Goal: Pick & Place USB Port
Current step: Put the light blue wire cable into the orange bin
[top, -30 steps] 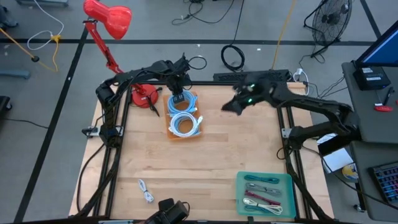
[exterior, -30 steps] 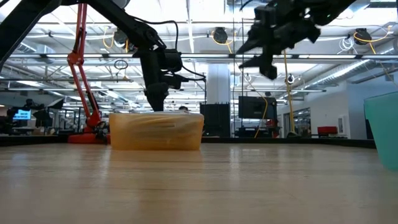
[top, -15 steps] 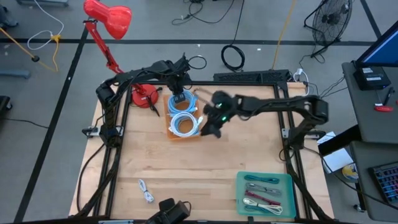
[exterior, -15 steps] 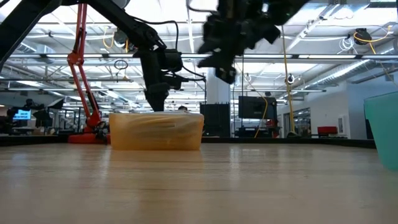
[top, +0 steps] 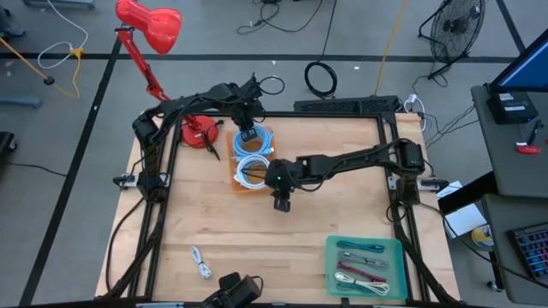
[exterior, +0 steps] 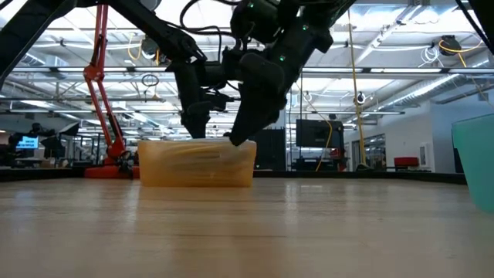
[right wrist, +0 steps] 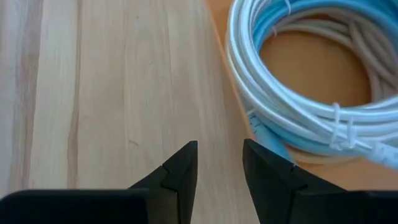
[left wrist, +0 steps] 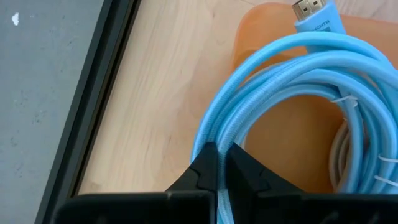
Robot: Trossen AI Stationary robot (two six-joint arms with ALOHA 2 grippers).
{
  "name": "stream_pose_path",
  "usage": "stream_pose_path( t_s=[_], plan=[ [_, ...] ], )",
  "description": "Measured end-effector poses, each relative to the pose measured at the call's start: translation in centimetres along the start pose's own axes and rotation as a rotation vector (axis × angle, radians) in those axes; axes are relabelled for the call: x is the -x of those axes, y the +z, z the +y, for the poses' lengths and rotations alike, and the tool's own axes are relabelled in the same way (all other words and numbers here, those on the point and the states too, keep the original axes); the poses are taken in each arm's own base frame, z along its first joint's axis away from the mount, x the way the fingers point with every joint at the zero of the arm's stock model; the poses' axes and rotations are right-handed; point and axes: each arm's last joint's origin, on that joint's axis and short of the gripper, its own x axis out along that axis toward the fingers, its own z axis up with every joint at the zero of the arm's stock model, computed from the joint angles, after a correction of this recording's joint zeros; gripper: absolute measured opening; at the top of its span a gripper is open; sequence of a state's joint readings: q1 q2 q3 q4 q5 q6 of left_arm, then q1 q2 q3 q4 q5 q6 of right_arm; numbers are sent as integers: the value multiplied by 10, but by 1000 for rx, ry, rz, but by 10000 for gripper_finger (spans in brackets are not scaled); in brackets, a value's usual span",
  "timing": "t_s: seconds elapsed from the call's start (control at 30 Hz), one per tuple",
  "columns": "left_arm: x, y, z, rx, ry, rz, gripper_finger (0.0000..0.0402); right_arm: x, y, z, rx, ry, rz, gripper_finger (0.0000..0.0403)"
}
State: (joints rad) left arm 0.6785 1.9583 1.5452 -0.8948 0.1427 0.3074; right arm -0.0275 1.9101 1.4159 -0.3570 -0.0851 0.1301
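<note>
Left hand [left wrist: 217,163] is clenched on the blue cable coil [left wrist: 273,106] inside the orange tray [top: 233,171], while right hand [right wrist: 219,163] hangs released just beside the tray's edge above the surface [top: 257,222].

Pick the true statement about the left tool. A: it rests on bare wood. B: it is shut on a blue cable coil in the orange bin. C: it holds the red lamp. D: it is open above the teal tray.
B: in the left wrist view the left tool is pinched on the blue cable coil in the orange bin.
</note>
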Motion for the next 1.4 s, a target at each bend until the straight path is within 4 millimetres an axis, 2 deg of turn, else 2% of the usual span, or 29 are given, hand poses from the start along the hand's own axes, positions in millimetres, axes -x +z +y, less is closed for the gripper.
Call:
stream_pose_path(
  t_s=[0.33, 0.43, 0.57, 0.93, 1.2, 1.27, 1.4],
  plan=[
    [0, 0, 0, -28, -23, -6, 10, -9, -4, -2, -29, -82, 7, 112],
    [0, 0, -1, -29, -35, -3, 10, -9, -4, -5, -43, -102, 17, 79],
    [0, -1, -3, -42, -44, 10, 9, -8, -6, -10, -37, -119, 32, 11],
    [0, -1, -4, -47, -48, 13, 9, -9, -7, -14, -66, -136, 40, 2],
    [-6, -3, -16, -54, -109, 56, 9, -47, -29, -23, -136, -134, 130, 0],
    [-5, -2, -20, -70, -109, 59, 9, -50, -29, -24, -141, -145, 124, 0],
    [-16, -1, -30, -104, -104, 102, 9, -53, -26, -22, -143, -149, 77, 0]
  ],
)
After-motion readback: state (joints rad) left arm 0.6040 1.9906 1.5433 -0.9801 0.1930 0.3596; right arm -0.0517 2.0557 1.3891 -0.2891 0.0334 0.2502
